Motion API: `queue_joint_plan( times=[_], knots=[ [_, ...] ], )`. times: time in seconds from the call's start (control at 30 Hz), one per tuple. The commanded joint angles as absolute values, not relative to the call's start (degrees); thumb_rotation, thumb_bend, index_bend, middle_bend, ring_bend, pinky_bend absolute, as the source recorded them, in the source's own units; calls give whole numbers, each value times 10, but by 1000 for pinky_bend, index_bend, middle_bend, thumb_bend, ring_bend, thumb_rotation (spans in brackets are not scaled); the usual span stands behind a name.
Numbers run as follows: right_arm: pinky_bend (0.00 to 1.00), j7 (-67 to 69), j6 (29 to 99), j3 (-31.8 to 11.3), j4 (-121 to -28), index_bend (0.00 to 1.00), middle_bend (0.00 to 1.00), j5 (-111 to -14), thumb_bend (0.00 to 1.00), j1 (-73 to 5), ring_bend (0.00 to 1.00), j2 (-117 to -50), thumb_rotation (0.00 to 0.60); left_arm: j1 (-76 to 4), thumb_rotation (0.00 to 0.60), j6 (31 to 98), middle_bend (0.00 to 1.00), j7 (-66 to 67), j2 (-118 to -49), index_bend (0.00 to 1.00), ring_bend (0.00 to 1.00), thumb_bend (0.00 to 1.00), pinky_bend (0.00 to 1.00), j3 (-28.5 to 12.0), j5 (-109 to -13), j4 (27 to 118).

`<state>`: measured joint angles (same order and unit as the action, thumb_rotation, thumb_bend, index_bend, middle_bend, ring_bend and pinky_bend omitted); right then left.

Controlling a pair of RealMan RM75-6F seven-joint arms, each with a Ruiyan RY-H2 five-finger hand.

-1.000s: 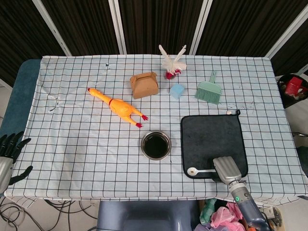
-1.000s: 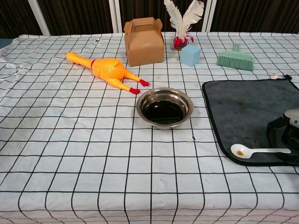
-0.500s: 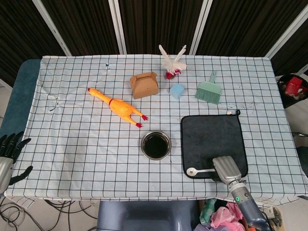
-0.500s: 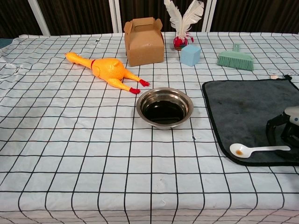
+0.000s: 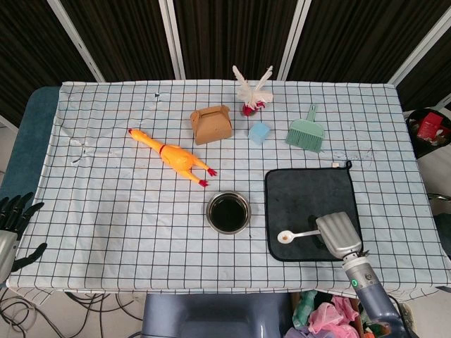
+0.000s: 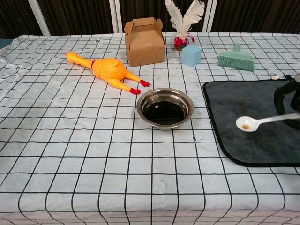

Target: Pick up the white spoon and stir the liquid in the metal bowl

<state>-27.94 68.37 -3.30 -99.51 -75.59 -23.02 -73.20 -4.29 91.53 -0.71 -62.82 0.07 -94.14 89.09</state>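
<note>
The white spoon [image 6: 255, 122] hangs level above the dark grey mat [image 6: 243, 105], its bowl end pointing left and carrying a brown stain. My right hand [image 5: 338, 235] grips its handle at the mat's right side; the chest view shows only dark fingers [image 6: 282, 98] at the frame edge. The spoon [image 5: 294, 235] also shows in the head view, over the mat's front half. The metal bowl [image 6: 165, 108] with dark liquid stands left of the mat, apart from the spoon. My left hand [image 5: 13, 225] hangs off the table's near left corner, fingers spread, holding nothing.
A rubber chicken [image 6: 107, 71] lies left of and behind the bowl. A cardboard box [image 6: 144, 41], white feathers on a red base [image 6: 182, 24], a blue cube [image 6: 191, 55] and a green brush [image 6: 236, 59] line the far side. The checked cloth [image 6: 70, 154] covers the table.
The right hand has lifted the spoon off the mat and carried it up and slightly away from the near edge. The left hand has stayed put.
</note>
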Motion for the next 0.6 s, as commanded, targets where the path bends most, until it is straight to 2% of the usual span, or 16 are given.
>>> queue_joint_plan(
  times=[0.03, 0.2, 0.3, 0.6],
  knots=[
    [895, -334, 726, -64, -1013, 607, 874, -775, 359, -239, 1000, -709, 600, -42, 600, 917, 34, -9, -628, 155, 0, 211, 0, 1, -942, 891],
    [917, -407, 747, -111, -1024, 628, 878, -800, 358, -273, 1000, -691, 600, -41, 600, 919, 33, -11, -628, 155, 0, 211, 0, 1, -945, 890],
    [935, -435, 765, -131, -992, 632, 880, -851, 359, -303, 1000, -711, 600, -41, 600, 920, 33, -10, -628, 155, 0, 211, 0, -1, -944, 890],
    [943, -412, 779, -139, -862, 632, 885, -938, 360, -363, 1000, -803, 600, -41, 600, 918, 33, -5, -631, 155, 0, 211, 0, -3, -940, 892]
  ],
)
